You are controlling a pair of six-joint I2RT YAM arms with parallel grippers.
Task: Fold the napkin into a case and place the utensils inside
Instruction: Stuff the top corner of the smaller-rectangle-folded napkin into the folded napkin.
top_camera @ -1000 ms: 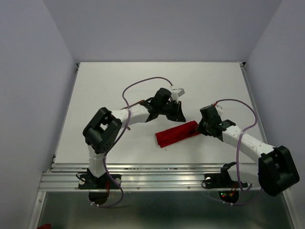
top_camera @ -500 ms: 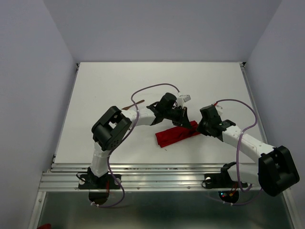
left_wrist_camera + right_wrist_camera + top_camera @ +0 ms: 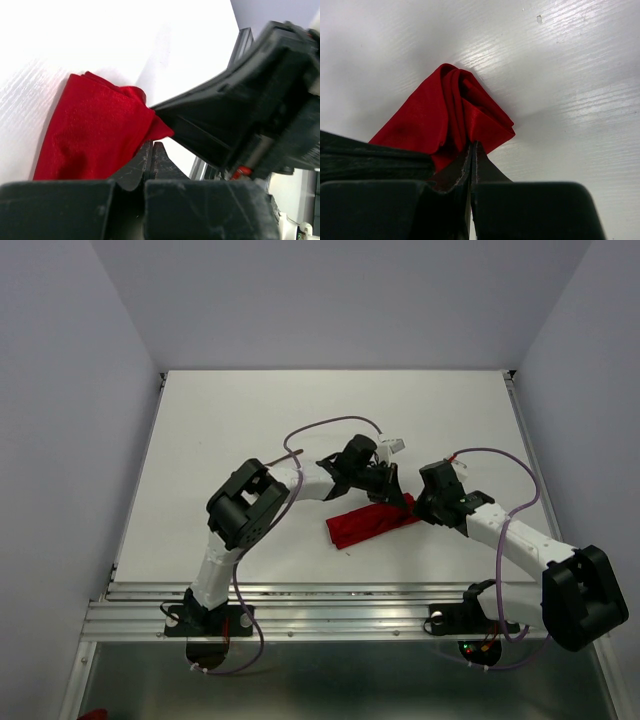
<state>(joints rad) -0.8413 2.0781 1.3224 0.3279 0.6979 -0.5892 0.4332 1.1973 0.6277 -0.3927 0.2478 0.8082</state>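
The napkin [image 3: 365, 523] lies folded into a narrow red strip, slanting up to the right in the top view. My right gripper [image 3: 416, 508] is shut on its right end, and bunched red folds [image 3: 455, 115] show just past the tips [image 3: 472, 146]. My left gripper [image 3: 388, 492] is shut, with its tips [image 3: 151, 146] at the edge of the same end of the cloth [image 3: 95, 130]. The right gripper's black fingers [image 3: 200, 112] fill that view's right side. A thin brown utensil end [image 3: 284, 454] shows beside the left forearm. The rest of the utensils is hidden.
The white table [image 3: 230, 420] has a metal rail [image 3: 300, 592] along its near edge. Grey walls close in the sides and back. Purple cables [image 3: 320, 428] loop over both arms. A tiny dark speck [image 3: 347, 551] lies just below the cloth.
My left arm has swung right and down, bringing its gripper from behind the cloth to the cloth's right end, close to the right gripper. The right arm and the cloth have stayed put.
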